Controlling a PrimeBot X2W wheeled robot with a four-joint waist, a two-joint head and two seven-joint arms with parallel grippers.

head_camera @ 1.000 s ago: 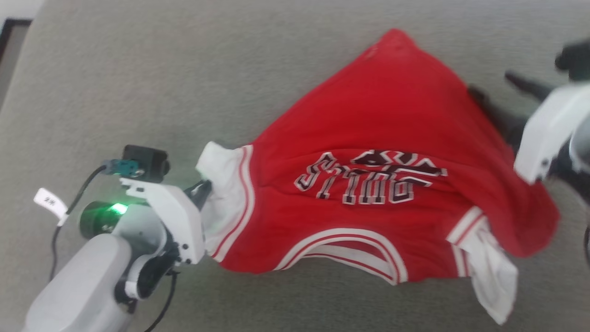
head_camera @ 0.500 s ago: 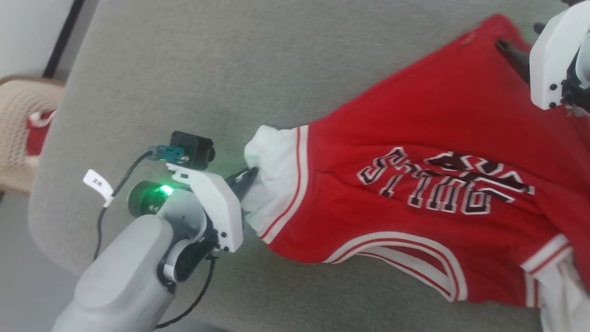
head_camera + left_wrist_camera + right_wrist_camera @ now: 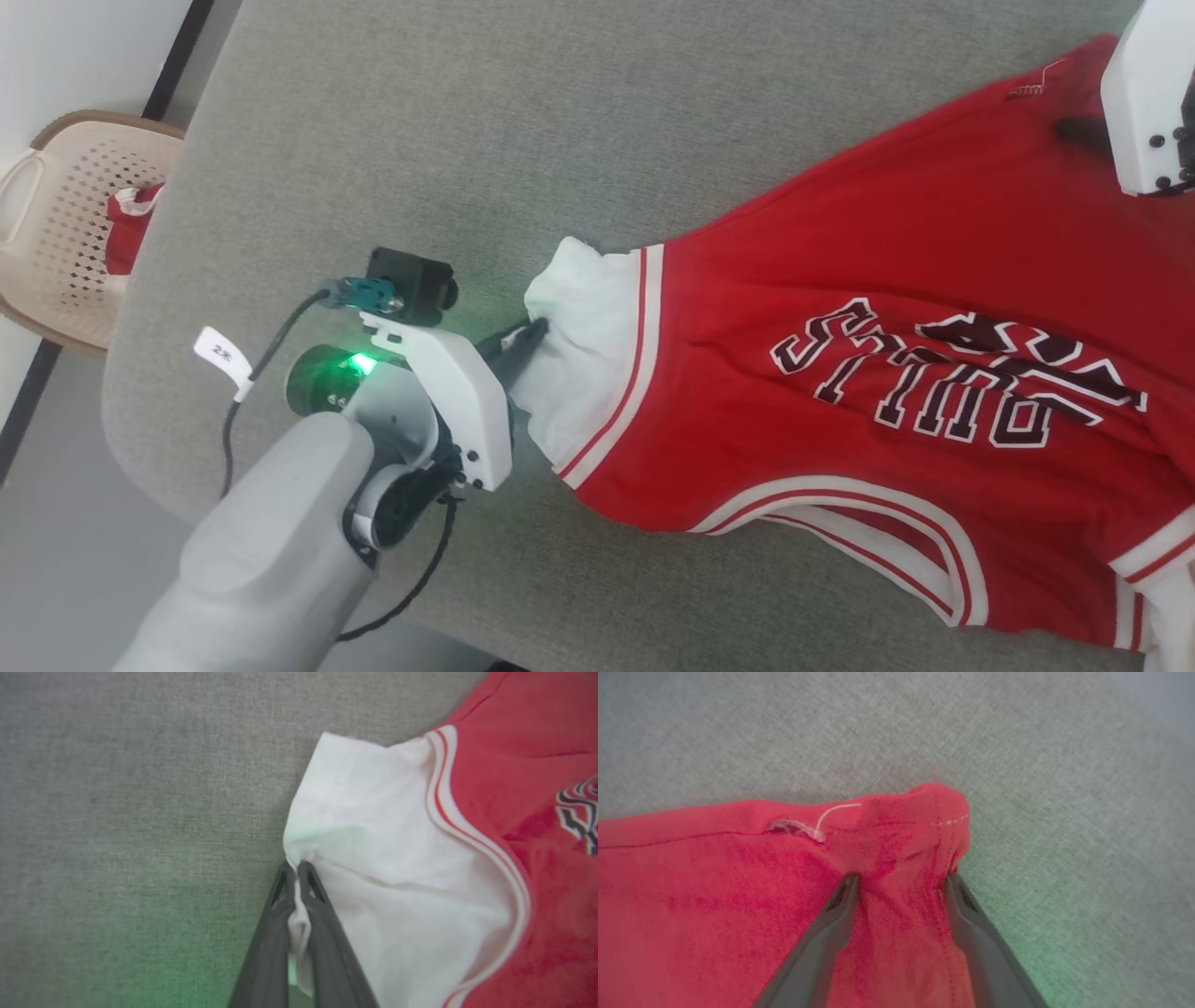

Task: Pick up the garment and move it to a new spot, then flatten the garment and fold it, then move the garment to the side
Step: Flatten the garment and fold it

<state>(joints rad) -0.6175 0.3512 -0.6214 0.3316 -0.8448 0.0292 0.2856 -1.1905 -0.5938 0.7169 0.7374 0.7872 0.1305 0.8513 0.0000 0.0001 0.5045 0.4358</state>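
Note:
The garment (image 3: 840,308), a red jersey with white sleeves and black lettering, lies spread on a grey padded surface. My left gripper (image 3: 537,329) is shut on the edge of its white sleeve. In the left wrist view the gripper (image 3: 294,865) pinches a fold of the white cloth (image 3: 397,858) between its tips. At the upper right my right gripper (image 3: 1078,129) sits on the jersey's red far corner. The right wrist view has this gripper (image 3: 901,879) open, its two fingers (image 3: 840,900) astride a bunched ridge of the red cloth (image 3: 714,882).
A beige perforated basket (image 3: 65,233) with a red-and-white cloth (image 3: 126,229) in it stands off the padded surface's left edge. The grey padded surface (image 3: 467,140) ends in a rounded corner at lower left, with floor (image 3: 56,560) beyond it.
The head camera has swung, shifting the whole picture. My right gripper has come in from beside the jersey onto its red far corner. My left gripper keeps its pinch on the white sleeve.

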